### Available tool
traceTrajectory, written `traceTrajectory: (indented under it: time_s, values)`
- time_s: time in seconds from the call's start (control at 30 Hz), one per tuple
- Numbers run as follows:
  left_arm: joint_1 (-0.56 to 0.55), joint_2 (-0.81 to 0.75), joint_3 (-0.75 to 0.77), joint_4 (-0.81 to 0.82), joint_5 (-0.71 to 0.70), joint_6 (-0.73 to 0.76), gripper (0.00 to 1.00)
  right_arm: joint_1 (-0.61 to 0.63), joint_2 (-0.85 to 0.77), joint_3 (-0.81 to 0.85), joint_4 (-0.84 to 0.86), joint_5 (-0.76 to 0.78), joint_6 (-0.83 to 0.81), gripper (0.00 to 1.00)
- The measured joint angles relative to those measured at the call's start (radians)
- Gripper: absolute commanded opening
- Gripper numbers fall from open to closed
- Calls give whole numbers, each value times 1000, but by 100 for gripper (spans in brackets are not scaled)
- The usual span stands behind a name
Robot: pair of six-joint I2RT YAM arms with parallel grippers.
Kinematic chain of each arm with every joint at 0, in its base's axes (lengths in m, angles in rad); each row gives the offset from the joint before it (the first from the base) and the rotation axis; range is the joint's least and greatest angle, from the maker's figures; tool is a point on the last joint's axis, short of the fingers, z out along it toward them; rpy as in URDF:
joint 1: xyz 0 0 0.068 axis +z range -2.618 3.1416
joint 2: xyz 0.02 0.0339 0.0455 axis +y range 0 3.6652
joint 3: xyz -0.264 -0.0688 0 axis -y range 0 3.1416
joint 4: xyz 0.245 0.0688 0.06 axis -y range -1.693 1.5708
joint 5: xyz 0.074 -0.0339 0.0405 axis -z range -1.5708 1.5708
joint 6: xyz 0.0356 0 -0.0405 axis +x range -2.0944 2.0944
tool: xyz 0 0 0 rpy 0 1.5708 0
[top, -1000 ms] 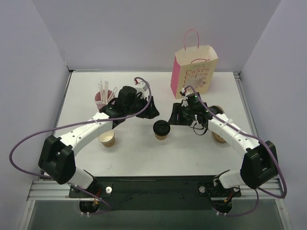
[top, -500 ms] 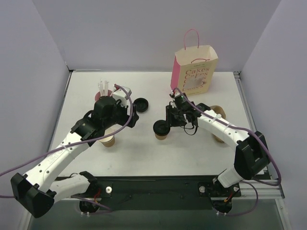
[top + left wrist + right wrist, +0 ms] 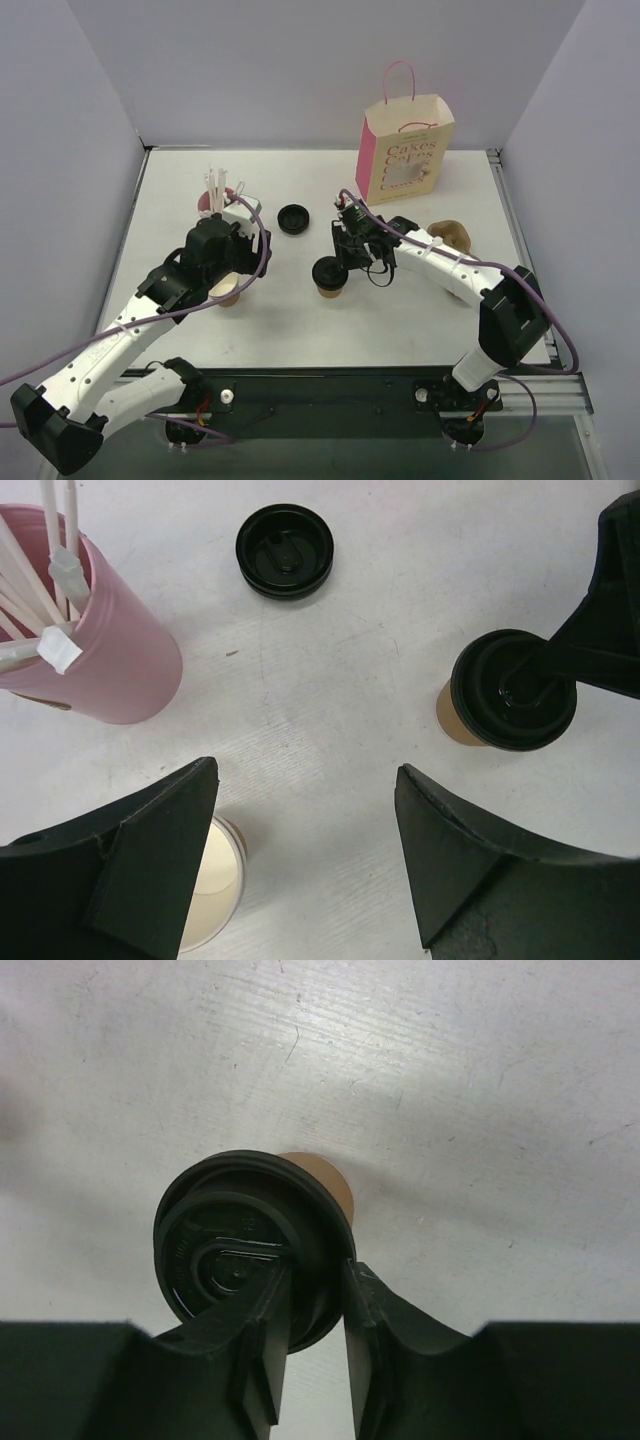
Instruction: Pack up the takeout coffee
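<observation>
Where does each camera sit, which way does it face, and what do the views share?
Top: fixed above and behind the bases, looking down on the table; the left arm and right arm show.
Left wrist: on the left arm, looking down past the open left gripper at the straw cup, loose lid, open cup and lidded cup.
Right wrist: on the right arm, looking straight down on the lidded cup; the right gripper sits at its lid.
Shared: all three show the lidded cup.
</observation>
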State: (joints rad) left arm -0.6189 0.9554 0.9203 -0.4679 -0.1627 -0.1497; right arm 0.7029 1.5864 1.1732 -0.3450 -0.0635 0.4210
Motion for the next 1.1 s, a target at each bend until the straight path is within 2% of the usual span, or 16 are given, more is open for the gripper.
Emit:
traceTrajectory:
  time_s: [0.07, 0.17, 0.37, 0.57, 0.87, 0.93, 1.1]
  values:
    - [0, -12, 0, 0, -13, 3, 81, 5, 0, 10, -12, 5, 6, 41]
    - [0, -23, 0, 0, -26, 5, 81, 5, 0, 36, -24, 5, 13, 47]
    - [-1, -29, -8, 1, -50, 6, 81, -3, 0, 160, -53, 11, 5, 48]
    - [-6, -38, -19, 5, -67, 8, 81, -62, 9, 361, -95, 68, -63, 57]
    - [-31, -76, -38, 12, -75, 15, 81, -224, 202, 790, -98, 154, -318, 70]
    - [-35, -78, -38, 14, -77, 16, 81, -238, 254, 860, -105, 175, -386, 73]
    - [-40, -82, -39, 16, -77, 16, 81, -237, 375, 998, -110, 227, -518, 74]
